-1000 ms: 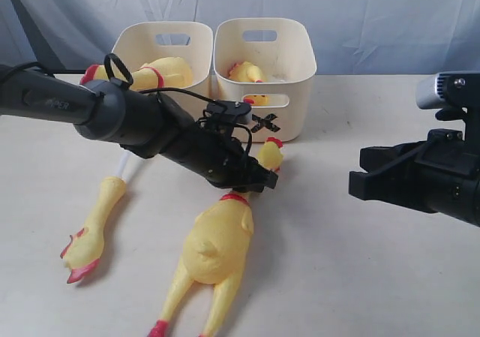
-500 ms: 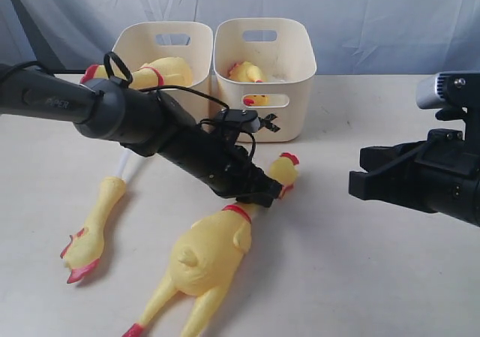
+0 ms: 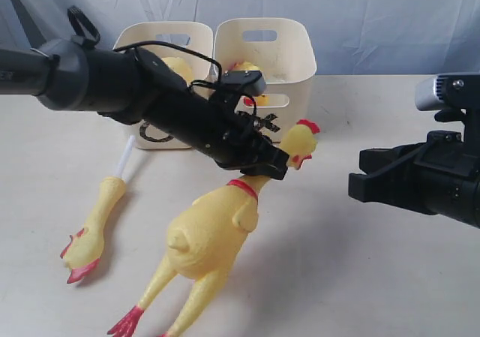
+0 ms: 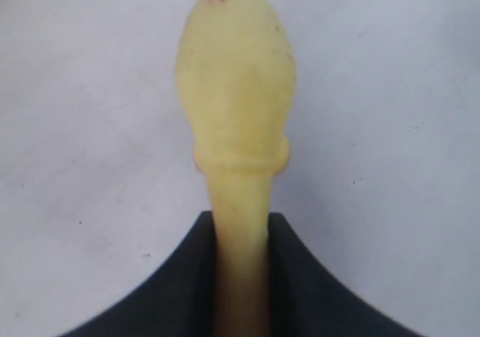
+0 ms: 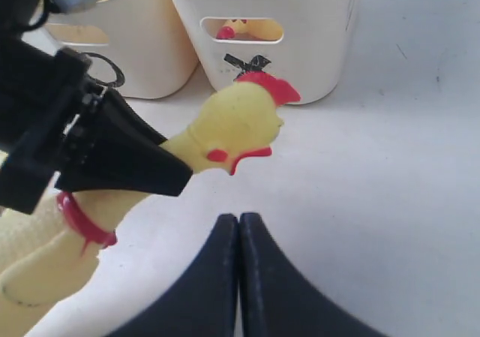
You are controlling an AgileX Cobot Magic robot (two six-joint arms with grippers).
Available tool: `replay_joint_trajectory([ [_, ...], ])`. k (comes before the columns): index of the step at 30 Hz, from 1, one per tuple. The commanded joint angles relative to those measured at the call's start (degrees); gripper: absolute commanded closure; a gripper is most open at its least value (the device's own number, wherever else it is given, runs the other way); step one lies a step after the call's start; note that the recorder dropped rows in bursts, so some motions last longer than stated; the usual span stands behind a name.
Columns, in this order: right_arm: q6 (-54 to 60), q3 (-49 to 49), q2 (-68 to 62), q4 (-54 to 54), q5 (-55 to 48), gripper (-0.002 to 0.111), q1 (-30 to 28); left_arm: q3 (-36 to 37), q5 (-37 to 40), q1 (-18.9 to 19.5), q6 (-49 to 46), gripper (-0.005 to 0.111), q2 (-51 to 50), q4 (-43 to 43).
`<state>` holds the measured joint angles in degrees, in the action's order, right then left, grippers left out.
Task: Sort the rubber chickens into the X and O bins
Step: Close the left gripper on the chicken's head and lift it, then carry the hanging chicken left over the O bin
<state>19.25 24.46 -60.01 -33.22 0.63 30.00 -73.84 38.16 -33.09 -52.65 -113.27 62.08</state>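
My left gripper point(image 3: 274, 167) point(image 4: 240, 221) is shut on the neck of the large yellow rubber chicken point(image 3: 208, 230) point(image 4: 236, 74). The chicken hangs tilted, its red-combed head point(image 5: 241, 121) in front of the X bin point(image 3: 301, 61) point(image 5: 319, 29) and its feet low near the table. The O bin point(image 3: 139, 38) stands left of the X bin. Each bin holds a chicken: one in the X bin point(image 3: 247, 70), one in the O bin point(image 3: 178, 67) partly hidden by the arm. A thin chicken point(image 3: 95, 224) with a white tube lies at the left. At the right my right gripper point(image 3: 355, 184) point(image 5: 238, 218) is shut and empty.
A pale cloth backdrop point(image 3: 375, 22) hangs behind the bins. The left arm point(image 3: 112, 89) stretches across in front of the O bin. Bare table point(image 3: 322, 277) lies between the held chicken and the right gripper.
My left gripper has risen and moved right with the large chicken's neck in it, lifting the head and body off the table. The right arm has not moved.
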Motion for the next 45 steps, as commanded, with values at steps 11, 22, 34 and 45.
replay_joint_trajectory([
  [11,0.05,-0.21,0.36,0.09,-0.94,0.109,-0.27,-0.25,-12.72,-0.12,0.07,0.107,11.83,1.11],
  [22,0.05,-0.21,0.36,0.09,-1.83,0.109,-0.27,-0.25,-35.44,-0.12,-0.31,0.107,18.23,0.89],
  [34,0.15,-0.21,0.36,0.09,-1.84,0.109,-0.27,-0.25,-56.07,-0.12,0.02,0.107,19.18,-3.23],
  [45,0.15,-0.21,0.36,0.09,-1.84,0.109,-0.27,-0.25,-63.4,0.88,23.79,0.107,19.18,-17.15],
])
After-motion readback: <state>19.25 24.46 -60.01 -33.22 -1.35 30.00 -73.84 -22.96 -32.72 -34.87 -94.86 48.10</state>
